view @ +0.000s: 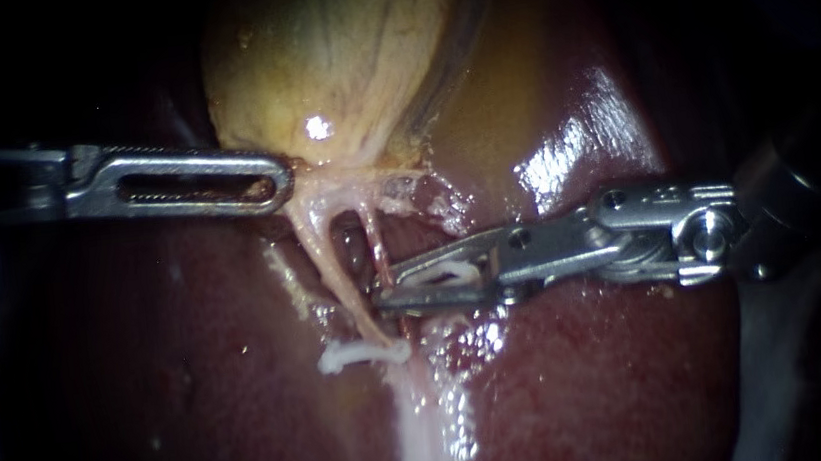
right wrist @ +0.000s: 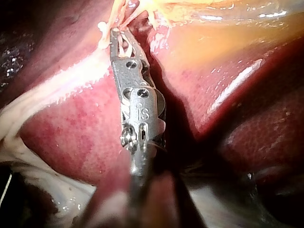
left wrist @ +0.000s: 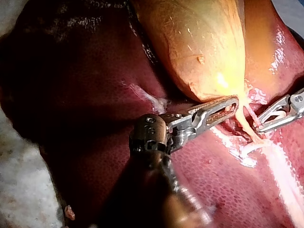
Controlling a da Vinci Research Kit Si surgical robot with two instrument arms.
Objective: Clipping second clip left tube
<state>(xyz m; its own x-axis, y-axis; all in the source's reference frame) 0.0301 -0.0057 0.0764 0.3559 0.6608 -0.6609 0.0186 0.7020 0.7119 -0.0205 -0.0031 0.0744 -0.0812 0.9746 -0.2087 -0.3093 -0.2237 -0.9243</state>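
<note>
Left tube runs pale and taut from the neck of the gallbladder down onto the liver; one white clip already sits across its lower end; a thinner, redder right tube lies just beside it. My left instrument has its jaws closed on the gallbladder at the neck, holding both tubes stretched. My right instrument carries a loaded clip seated between its two jaws, which stand apart around it; the tips lie just beside the left tube, between the white clip and the gallbladder. Whether the tube is already inside the jaws I cannot tell, since the right tube crosses the same spot.

To do the step well, I judge that the jaws should take in the left tube alone, across its whole width, with the right tube clear outside them; the tips ought to show past the far side of the tube before closing. The loaded clip should land square across the tube and apart from the white clip, leaving bare tube between the two; the left instrument's pull should hold steady, so the tube stays straight. Closing askew, or catching the liver under the lower jaw, looks the main risk.
</note>
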